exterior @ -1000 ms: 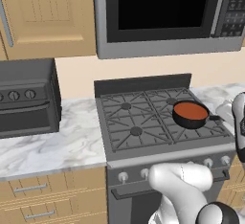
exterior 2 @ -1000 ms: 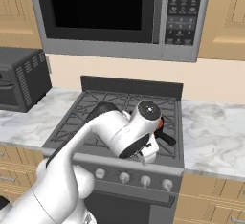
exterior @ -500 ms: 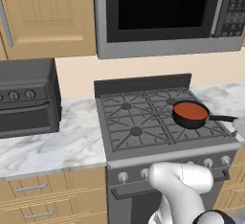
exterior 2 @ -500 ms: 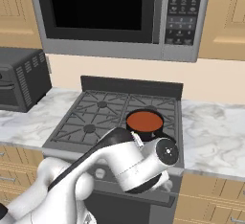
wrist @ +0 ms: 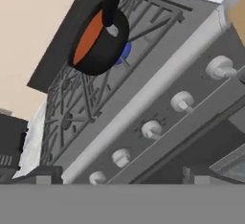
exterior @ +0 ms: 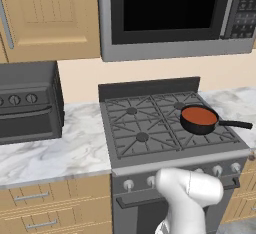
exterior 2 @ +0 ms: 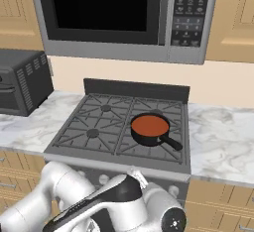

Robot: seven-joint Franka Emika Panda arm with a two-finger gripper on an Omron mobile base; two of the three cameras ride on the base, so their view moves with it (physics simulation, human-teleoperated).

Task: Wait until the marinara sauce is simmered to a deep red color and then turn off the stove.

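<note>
While the arm has swung down from over the burners to the stove [exterior: 150, 128] front, the marinara sauce [exterior 2: 150, 125] sits red-orange in its pan [wrist: 98, 41] at 2 o'clock on the grates, blue flame beneath. Silver knobs [wrist: 152, 129] now face the hand, suggesting shut-off is being prepared. How open the hand is cannot be told; it touches nothing visible.

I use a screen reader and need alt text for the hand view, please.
A rolled, close view of the stove: a black pan of orange-red marinara sauce sits over a blue flame, with five silver knobs along the stove's front.
</note>
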